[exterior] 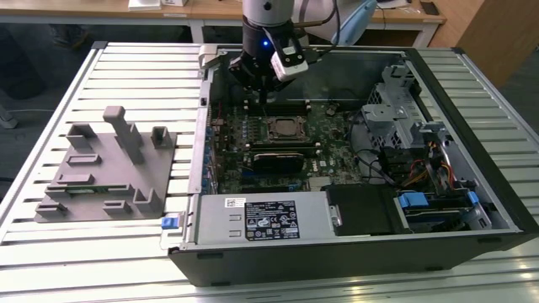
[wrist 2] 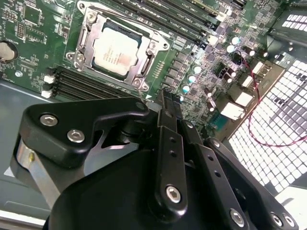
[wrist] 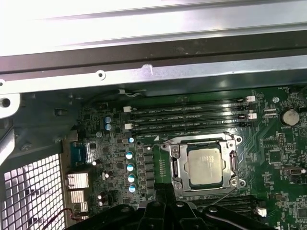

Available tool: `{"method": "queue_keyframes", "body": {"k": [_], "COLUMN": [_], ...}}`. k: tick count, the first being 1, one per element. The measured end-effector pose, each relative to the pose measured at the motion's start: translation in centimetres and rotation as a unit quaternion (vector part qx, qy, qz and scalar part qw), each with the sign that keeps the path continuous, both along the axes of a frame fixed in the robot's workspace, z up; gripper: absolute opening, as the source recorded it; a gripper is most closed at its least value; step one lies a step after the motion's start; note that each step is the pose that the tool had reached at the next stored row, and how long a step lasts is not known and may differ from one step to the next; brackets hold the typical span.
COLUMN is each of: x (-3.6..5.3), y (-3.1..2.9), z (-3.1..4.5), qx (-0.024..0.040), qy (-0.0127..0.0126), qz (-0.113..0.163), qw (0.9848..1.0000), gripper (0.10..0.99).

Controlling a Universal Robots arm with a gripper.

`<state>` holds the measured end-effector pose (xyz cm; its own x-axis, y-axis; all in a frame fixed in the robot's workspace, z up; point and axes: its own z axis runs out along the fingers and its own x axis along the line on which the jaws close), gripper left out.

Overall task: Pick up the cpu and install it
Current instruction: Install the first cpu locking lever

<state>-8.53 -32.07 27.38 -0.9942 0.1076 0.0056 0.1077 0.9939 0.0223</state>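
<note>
Cpu (wrist 2: 116, 50) already seated in socket (wrist 2: 86, 33), gripper (wrist 2: 168, 103) above with jaws closed and empty; install seemingly done.

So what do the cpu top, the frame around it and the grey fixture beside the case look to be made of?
The cpu top looks like metal with a pale, satin silvery finish that catches the light softly. The frame around it seems to be bare stamped steel, going by its bright edges and screws. The grey fixture looks like matte plastic, perhaps printed: uniform dull grey, no glint.
</note>
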Motion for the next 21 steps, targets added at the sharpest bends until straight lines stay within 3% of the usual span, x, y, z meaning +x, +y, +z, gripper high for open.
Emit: {"method": "queue_keyframes", "body": {"k": [10,21], "x": [-0.83,-1.01], "y": [0.04,0.29], "z": [-0.12,-0.52], "qx": [-0.0001,-0.0001], "qy": [0.0001,0.0001], "qz": [0.0,0.0], "qw": [1.0,1.0], "gripper": [0.106,0.106]}}
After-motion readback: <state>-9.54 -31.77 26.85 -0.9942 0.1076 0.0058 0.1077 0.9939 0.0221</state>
